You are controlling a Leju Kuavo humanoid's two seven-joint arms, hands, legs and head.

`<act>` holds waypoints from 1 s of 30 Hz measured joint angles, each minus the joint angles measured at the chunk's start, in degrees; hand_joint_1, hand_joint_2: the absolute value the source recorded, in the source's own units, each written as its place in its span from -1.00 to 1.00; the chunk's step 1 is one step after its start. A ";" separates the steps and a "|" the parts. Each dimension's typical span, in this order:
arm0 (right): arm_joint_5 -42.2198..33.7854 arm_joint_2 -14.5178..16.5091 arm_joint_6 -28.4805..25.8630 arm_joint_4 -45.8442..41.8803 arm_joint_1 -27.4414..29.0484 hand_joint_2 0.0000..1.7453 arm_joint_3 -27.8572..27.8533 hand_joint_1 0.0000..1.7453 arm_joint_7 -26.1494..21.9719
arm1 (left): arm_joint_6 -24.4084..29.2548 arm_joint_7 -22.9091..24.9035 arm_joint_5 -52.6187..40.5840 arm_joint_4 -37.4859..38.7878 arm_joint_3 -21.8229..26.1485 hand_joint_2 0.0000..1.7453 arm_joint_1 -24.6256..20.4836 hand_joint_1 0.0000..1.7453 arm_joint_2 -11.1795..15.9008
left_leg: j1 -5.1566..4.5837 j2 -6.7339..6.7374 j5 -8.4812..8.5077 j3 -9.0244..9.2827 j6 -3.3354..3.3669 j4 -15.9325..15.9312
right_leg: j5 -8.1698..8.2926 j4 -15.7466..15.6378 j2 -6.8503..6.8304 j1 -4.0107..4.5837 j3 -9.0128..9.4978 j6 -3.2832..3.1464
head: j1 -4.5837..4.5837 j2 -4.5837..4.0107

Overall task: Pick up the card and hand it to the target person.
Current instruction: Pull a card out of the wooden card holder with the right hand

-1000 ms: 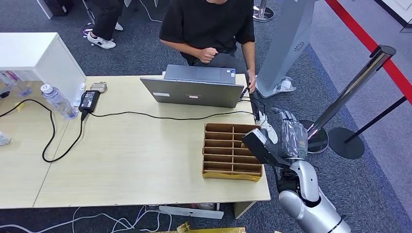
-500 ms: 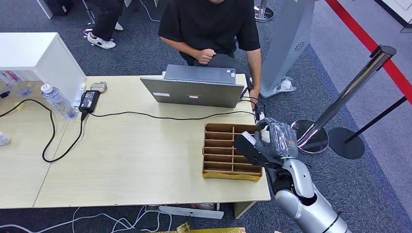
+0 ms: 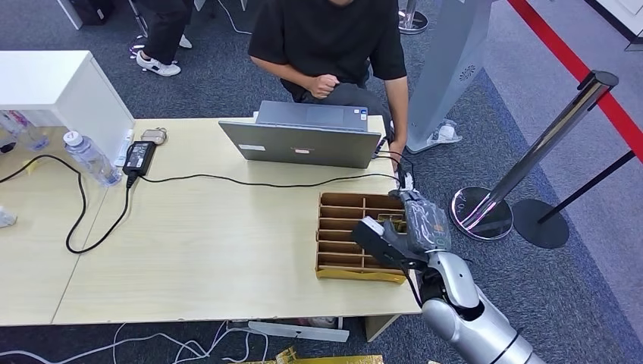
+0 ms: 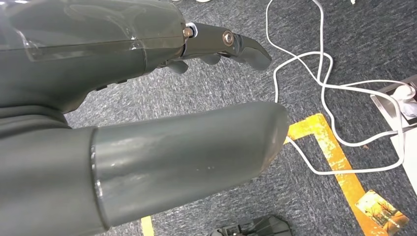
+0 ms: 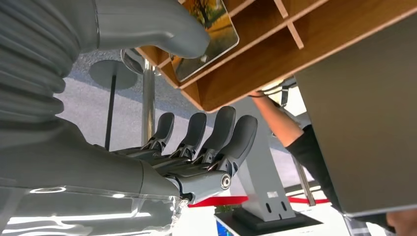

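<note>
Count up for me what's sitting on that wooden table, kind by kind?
Laptops: 1
Cardboard divider trays: 1
Water bottles: 2
Black power adapters with cable: 1
Small grey items by the adapter, too small to tell: 1
Total: at least 6

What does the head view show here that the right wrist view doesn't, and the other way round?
Head view alone: the table, the bottle, the power cable, and the right hand over the box's right end. Right wrist view alone: the thumb at the picture card, fingers outside the wall. Both: the slotted box with the picture card in it, the laptop, the person.
</note>
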 joint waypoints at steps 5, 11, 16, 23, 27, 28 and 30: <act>-0.07 0.02 0.10 0.80 -0.19 1.00 0.90 -0.10 0.00 | 0.01 0.01 0.00 0.00 0.00 -1.00 0.01 -1.00 0.02 | 0.00 0.00 0.00 0.00 0.00 0.00 | 0.00 0.00 0.00 0.00 0.00 0.00 | -0.01 0.00; 0.01 0.02 0.31 1.31 -0.38 1.00 1.84 0.04 0.06 | 0.00 0.23 0.00 0.00 0.00 -1.00 0.02 -1.00 0.02 | 0.00 0.00 0.00 0.00 0.00 0.00 | 0.00 0.00 0.00 0.00 0.00 0.00 | -0.01 0.00; 1.13 0.02 0.92 1.72 -0.77 1.00 2.60 0.18 0.66 | 0.01 0.33 0.00 0.00 0.00 -1.00 0.03 -1.00 0.04 | 0.00 0.00 0.00 0.00 0.00 0.00 | 0.00 0.00 0.00 0.00 0.00 0.00 | -0.01 0.00; 6.91 0.00 2.14 1.84 -1.49 1.00 3.45 0.20 3.34 | 0.01 0.60 0.00 0.00 0.00 -1.00 0.05 -1.00 0.07 | 0.00 0.00 0.00 0.00 0.00 0.00 | 0.00 0.00 0.00 0.00 0.00 0.00 | 0.01 0.00; 8.19 0.00 2.91 1.84 -1.68 1.00 3.61 0.11 4.03 | 0.01 0.58 0.00 0.00 0.00 -1.00 0.06 -1.00 0.07 | 0.00 0.00 0.00 0.00 0.00 0.00 | 0.00 0.00 0.00 0.00 0.00 0.00 | 0.01 0.00; 8.33 0.00 3.06 1.84 -1.69 1.00 3.68 0.10 4.13 | 0.01 0.56 0.00 0.00 0.00 -1.00 0.06 -1.00 0.07 | 0.00 0.00 0.00 0.00 0.00 0.00 | 0.00 0.00 0.00 0.00 0.00 0.00 | 0.01 0.00; 8.54 0.00 3.41 1.84 -1.70 1.00 3.89 0.05 4.32 | 0.01 0.54 0.00 0.00 0.00 -1.00 0.06 -1.00 0.07 | 0.00 0.00 0.00 0.01 0.00 0.00 | 0.00 0.00 0.00 0.00 0.00 0.00 | 0.00 0.00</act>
